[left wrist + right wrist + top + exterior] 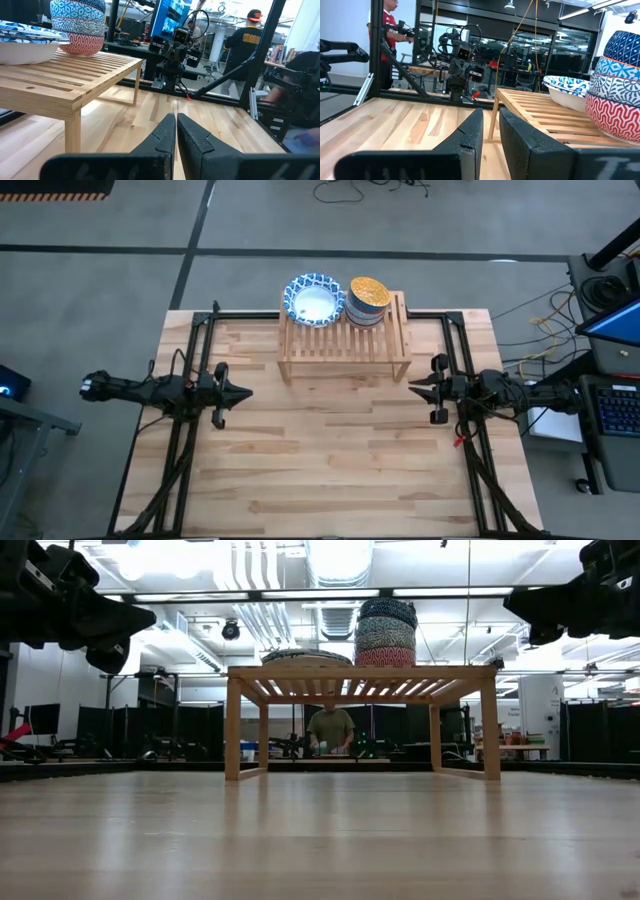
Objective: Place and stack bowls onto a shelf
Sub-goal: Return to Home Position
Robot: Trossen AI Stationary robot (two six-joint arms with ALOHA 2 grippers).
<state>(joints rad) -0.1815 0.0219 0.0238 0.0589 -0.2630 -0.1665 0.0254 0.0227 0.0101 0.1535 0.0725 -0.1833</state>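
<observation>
The wooden shelf (345,340) stands at the table's far edge. On its slatted top rest two stacks. On the left are the wide blue-and-white bowls (313,301), white inside. On the right are the smaller bowls (367,300), yellow on top and red-patterned at the bottom (615,117). My left gripper (246,392) hovers shut over the table's left side, pointing right. My right gripper (411,387) hovers over the right side, pointing left, with a narrow gap between its fingers (490,131). Neither touches anything.
Bare plank tabletop (330,460) stretches between the two grippers and in front of the shelf. Black frame rails (190,430) run along both sides of the table. A person (331,730) stands far behind the shelf; others show in the room.
</observation>
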